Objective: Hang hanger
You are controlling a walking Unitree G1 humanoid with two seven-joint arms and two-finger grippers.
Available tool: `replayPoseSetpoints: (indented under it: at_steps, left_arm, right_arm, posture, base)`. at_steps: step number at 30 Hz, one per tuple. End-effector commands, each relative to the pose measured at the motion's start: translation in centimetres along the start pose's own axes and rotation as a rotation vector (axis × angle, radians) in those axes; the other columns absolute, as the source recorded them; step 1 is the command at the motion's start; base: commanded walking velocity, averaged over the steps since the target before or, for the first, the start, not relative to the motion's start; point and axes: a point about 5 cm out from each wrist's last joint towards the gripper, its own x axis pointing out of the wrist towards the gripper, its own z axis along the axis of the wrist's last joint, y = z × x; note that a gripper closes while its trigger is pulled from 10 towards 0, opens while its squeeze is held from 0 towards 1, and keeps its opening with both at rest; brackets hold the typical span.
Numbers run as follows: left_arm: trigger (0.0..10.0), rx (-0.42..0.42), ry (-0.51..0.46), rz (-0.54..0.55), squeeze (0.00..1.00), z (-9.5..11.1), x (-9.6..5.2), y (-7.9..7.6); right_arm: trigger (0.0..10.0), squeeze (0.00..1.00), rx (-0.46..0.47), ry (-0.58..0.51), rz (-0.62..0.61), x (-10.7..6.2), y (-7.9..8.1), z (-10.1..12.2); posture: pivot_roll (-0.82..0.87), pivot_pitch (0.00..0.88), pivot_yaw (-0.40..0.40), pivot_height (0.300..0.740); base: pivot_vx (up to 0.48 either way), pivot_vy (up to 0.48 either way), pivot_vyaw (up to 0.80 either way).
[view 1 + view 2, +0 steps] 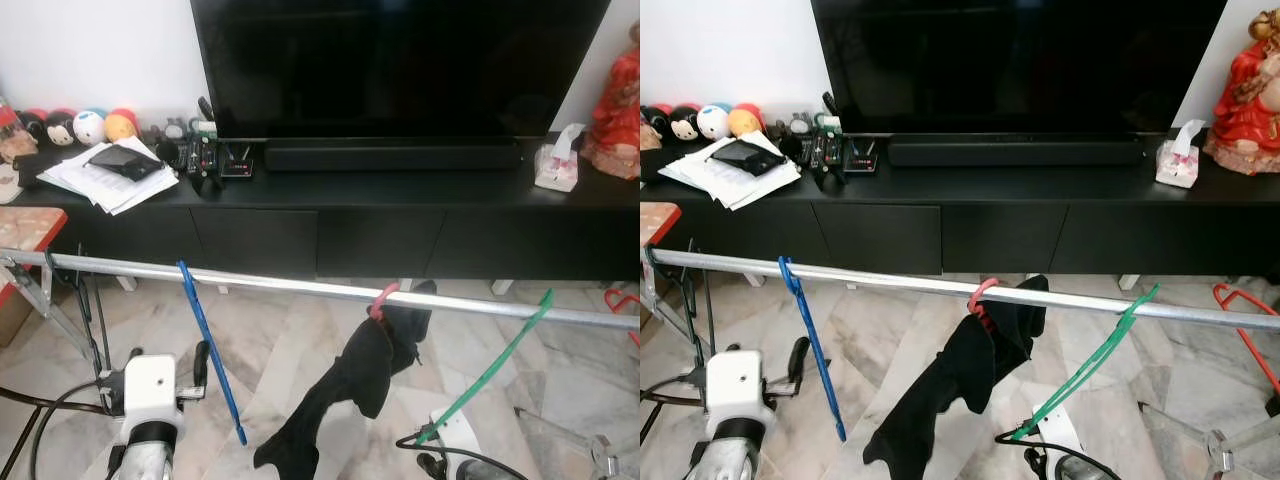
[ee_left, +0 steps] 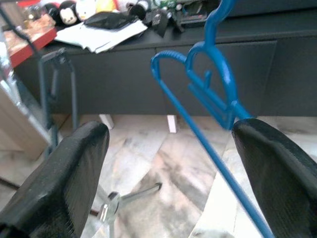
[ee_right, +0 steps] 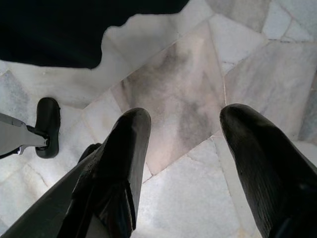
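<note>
A silver rail (image 1: 300,287) runs across in front of me. Several hangers are hooked on it: a dark one at the far left, a blue hanger (image 1: 208,350) on the left, a pink hanger (image 1: 383,296) carrying a black garment (image 1: 350,385) in the middle, and a green hanger (image 1: 490,370) on the right. My left gripper (image 2: 171,134) is open just below the rail, and the blue hanger (image 2: 208,94) hangs between and ahead of its fingers (image 2: 74,163). My right gripper (image 3: 183,119) is open low over the marble floor with nothing between its fingers; the black garment (image 3: 59,29) hangs beyond it.
Behind the rail stands a black TV console (image 1: 330,215) with a TV (image 1: 400,60), papers (image 1: 105,175), toys and a tissue box (image 1: 556,165). A red hanger (image 1: 1240,320) lies on the floor at right. Rack legs (image 1: 50,310) stand at left.
</note>
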Motion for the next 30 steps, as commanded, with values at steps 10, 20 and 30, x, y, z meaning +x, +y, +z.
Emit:
replayPoseSetpoints:
  at_steps: [10, 20, 30]
  left_arm:
    - [10.0, 0.107, -0.008, 0.043, 0.00, -0.9, -3.0, 0.6]
    - [10.0, 0.126, 0.243, 0.030, 0.00, -5.8, -6.2, 1.1]
    - [10.0, 0.057, 0.469, 0.078, 0.00, -10.7, -3.7, 1.8]
  right_arm:
    - [10.0, 0.00, 0.019, -0.002, -0.007, 0.0, 0.1, 0.0]
    - [10.0, 0.00, 0.027, -0.002, -0.007, 0.1, 0.2, 0.1]
    - [10.0, 0.00, 0.040, -0.005, -0.013, 0.1, 0.4, 0.1]
  posture:
    - [-0.10, 0.000, 0.023, 0.740]
    - [-0.09, 0.000, 0.023, 0.740]
    - [-0.10, 0.000, 0.031, 0.740]
  base:
    - [0.000, 0.000, 0.00]
    - [0.000, 0.000, 0.00]
    - [0.000, 0.000, 0.00]
